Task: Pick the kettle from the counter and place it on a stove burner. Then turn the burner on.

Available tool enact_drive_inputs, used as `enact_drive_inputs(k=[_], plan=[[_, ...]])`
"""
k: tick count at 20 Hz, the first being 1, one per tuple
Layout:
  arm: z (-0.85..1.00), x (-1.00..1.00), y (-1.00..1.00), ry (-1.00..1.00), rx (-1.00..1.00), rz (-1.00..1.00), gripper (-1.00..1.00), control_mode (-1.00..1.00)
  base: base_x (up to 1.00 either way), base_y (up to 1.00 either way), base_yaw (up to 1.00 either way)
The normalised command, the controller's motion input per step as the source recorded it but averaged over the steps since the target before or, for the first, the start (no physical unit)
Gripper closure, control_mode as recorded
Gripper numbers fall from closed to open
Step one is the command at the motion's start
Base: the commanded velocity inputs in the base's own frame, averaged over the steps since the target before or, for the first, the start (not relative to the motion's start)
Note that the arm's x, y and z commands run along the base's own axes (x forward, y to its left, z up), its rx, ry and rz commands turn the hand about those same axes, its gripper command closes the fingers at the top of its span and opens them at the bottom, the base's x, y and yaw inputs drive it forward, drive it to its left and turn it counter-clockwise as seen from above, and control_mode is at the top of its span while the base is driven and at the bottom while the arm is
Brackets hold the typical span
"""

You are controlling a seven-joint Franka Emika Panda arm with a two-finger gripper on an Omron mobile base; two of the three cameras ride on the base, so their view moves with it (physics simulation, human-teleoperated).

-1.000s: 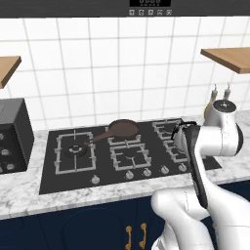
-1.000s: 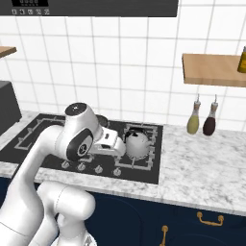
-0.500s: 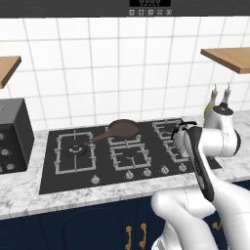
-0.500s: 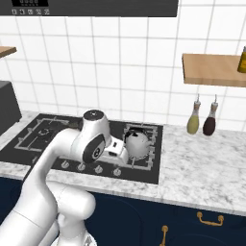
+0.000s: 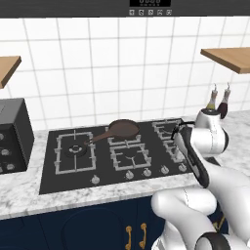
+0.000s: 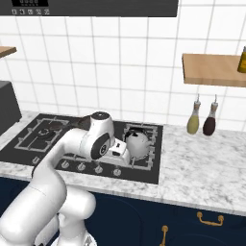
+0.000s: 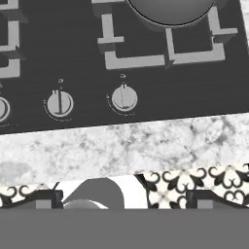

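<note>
The two-finger gripper has its two dark finger tips standing wide apart, with nothing between them. In the hand view it looks down on the near edge of the black glass cooktop, over the strip of white-grey marbled stone counter in front of it. Beyond that strip are round silver burner knobs, and one more knob is beside it. Past the knobs lies a grey metal burner grate, and at the far edge of this view the rounded bottom of the small shiny silver kettle rests on that grate.

In the right base view the gripper is at the end of the white arm, near the front of the cooktop, just left of the kettle and not touching it. The kettle stands upright on the right burner, with its dark arched handle on top. The counter goes on to the right. There two slim bottles, one olive and one dark, stand near the tiled wall under a wooden shelf.

In the left base view a brown frying pan sits on a far middle burner of the cooktop. A dark boxy appliance stands on the counter at the left.
</note>
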Motion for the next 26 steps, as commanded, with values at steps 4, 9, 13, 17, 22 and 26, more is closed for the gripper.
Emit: enact_drive_inputs(k=[4, 9, 13, 17, 22, 26], plan=[[-0.41, 0.33, 0.00, 0.00, 0.00, 0.06, -1.00, -1.00, 0.00, 0.00, 0.00], [-0.38, 0.15, -0.05, 0.00, 0.00, 0.05, -1.00, -1.00, 0.00, 0.00, 0.00], [-0.33, 0.04, -0.13, 0.00, 0.00, 0.05, -1.00, -1.00, 0.00, 0.00, 0.00], [-0.36, 0.00, -0.04, 0.00, 0.00, 0.03, -1.00, -1.00, 0.00, 0.00, 0.00], [-0.24, 0.21, 0.00, 0.00, 0.00, 0.00, -1.00, -1.00, 0.00, 0.00, 0.00], [-0.08, 0.39, 0.00, 0.00, 0.00, 0.00, -1.00, -1.00, 0.00, 0.00, 0.00]])
